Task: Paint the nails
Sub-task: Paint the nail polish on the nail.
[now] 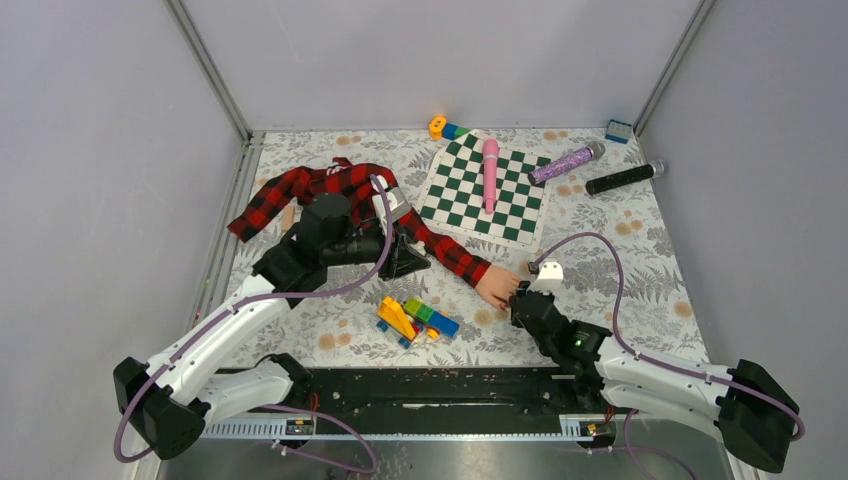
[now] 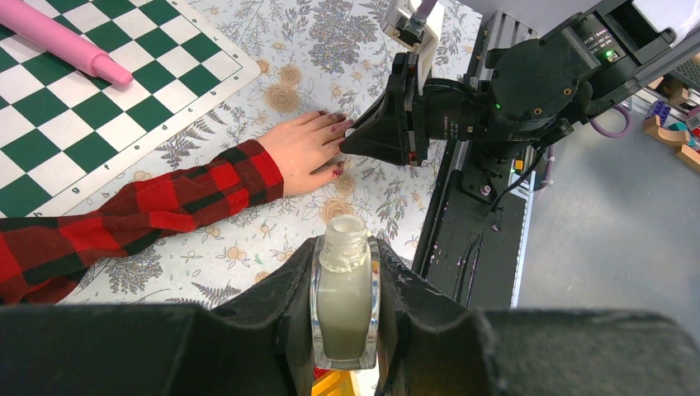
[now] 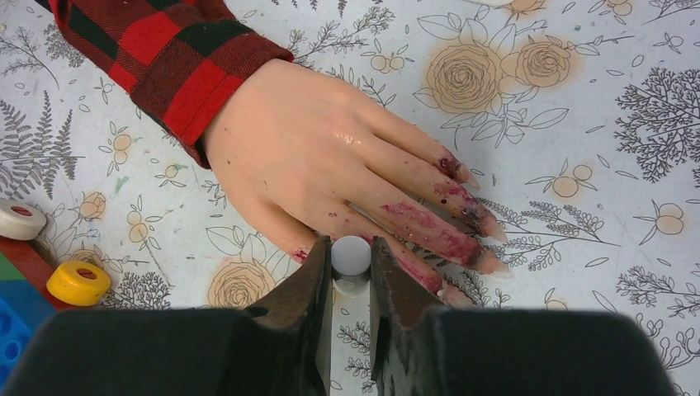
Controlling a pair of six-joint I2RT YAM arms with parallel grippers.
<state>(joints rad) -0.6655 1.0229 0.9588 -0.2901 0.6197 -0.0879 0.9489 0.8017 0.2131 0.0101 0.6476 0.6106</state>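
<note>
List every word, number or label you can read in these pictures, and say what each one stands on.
Nothing can be read with certainty.
Chessboard, border: tiny coordinate letters, too small to read.
Pale nail polish bottle: no label visible.

Bright, even overhead light, casting only soft, faint shadows. Glints wetly on the mannequin hand (image 3: pixel 347 139). Reads crisp in the overhead view; goes dark and soft-focused along the wrist views' lower edges.
</note>
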